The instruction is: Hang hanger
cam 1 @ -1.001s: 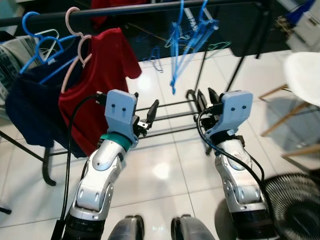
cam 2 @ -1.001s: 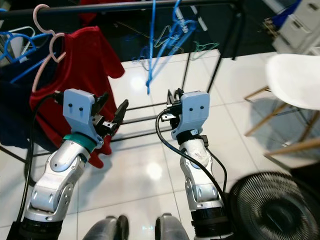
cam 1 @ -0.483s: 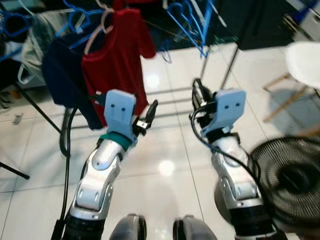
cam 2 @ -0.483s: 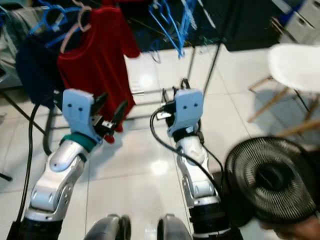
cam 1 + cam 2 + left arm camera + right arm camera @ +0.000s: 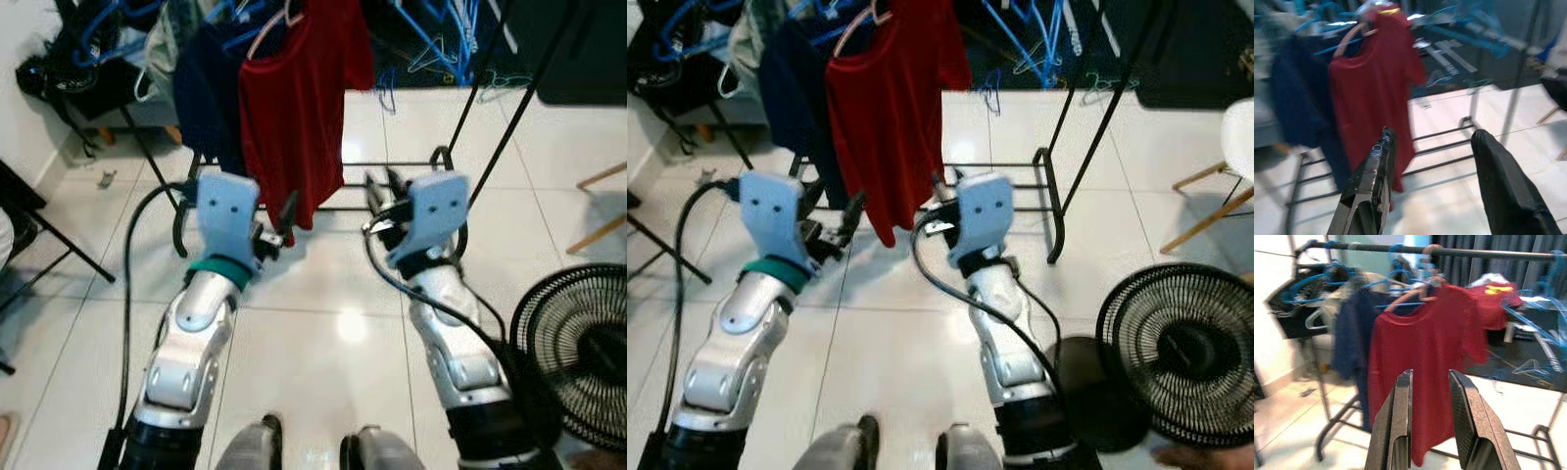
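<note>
We find the red shirt on its pink hanger (image 5: 1415, 293) hung on the rack rail (image 5: 1488, 252) ahead of and above both claws, and with the left gripper (image 5: 1432, 161) wide open and empty and the right gripper (image 5: 1432, 396) narrowly parted and empty, we judge they should stay clear of the hanging cloth.

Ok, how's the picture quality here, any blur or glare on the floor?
Left eye view: fairly sharp, with a bright glare spot on the floor tiles between the arms. Right eye view: similar, slightly soft at the fan. Left wrist view: smeared, the red shirt and blue hangers blurred. Right wrist view: soft, shirt edges fuzzy, rail clearer.
</note>
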